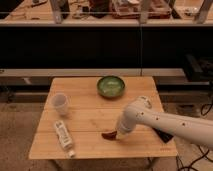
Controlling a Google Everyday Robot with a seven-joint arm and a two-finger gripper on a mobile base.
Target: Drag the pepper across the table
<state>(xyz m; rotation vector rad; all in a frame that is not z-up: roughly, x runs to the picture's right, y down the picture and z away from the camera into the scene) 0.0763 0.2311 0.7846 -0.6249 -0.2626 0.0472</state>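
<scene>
The pepper is a small dark red-brown piece held in my gripper, near the wooden table's front edge at centre. My gripper is at the end of the white arm, which reaches in from the right. The gripper is down at table level, closed on the pepper's right end. The arm's wrist hides the fingers.
A green bowl stands at the back centre. A white cup stands at the left. A white bottle lies at the front left. A dark flat object lies at the right, partly under the arm.
</scene>
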